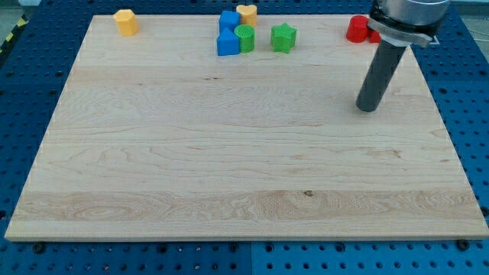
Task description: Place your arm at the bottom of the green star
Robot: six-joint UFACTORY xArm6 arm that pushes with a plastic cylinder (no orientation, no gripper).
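Green star (283,37) is your target, and it sits near the view's top edge of the tabletop (229,153), a little right of the middle. Your end effector is a plain dark rod with no jaws to part or close, so it grips nothing; my tip (368,108) rests on bare wood well to the view's right of the star and lower down toward the view's bottom. You can see open wood between the tip and the star, so the two are well apart and nothing touches the rod's end.

Just to the view's left of the star stands a green cylinder (244,37), and touching that on its left is a blue block (227,43), with a second blue block (228,21) behind it. A yellow block (247,13), heart-like in outline, sits at the top of that cluster. Look to the view's top right and you find a red block (357,28), partly hidden by the arm's housing. Far off at the view's top left lies an orange block (126,21), alone.
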